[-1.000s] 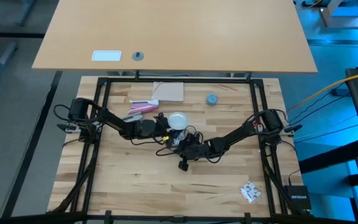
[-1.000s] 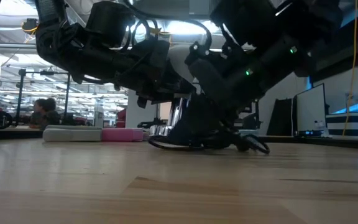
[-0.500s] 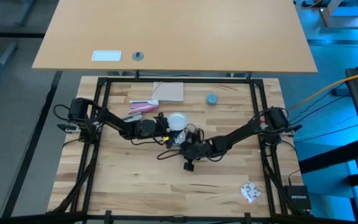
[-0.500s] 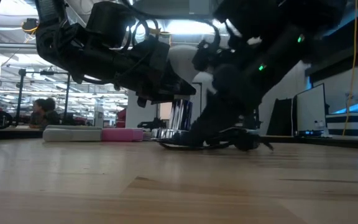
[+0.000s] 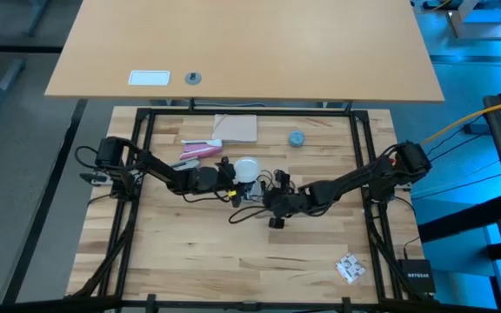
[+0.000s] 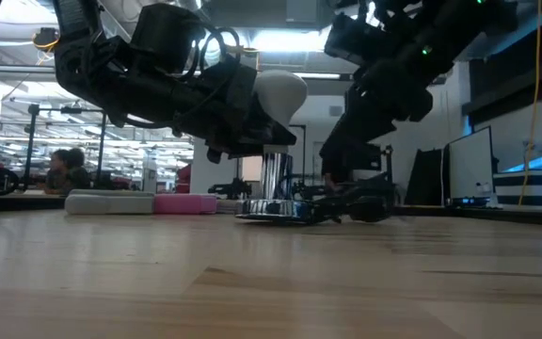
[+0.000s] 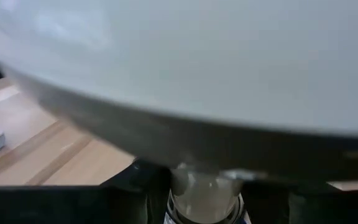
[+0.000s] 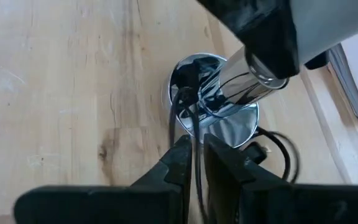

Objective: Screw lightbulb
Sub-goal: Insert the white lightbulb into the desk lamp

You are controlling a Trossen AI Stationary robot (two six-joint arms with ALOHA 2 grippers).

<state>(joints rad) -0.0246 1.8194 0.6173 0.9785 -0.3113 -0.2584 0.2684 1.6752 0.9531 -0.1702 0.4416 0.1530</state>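
Left gripper, jaws clamped on the bulb, seats it in the socket at bench centre; at 3 o'clock, right gripper hovers over the cord; twisting comes next.

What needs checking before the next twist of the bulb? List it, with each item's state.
1. lightbulb held in the jaws of the left gripper: ok.
2. Socket standing upright on the table: ok.
3. Bulb above the socket and in line with it: ok, judging from the low view.
4. Screw base seated in the socket's threads: cannot tell, the joint is hidden.
5. Right gripper low beside the socket base, steadying it: cannot tell.
6. Black cord lying at the base, away from the socket's mouth: ok.
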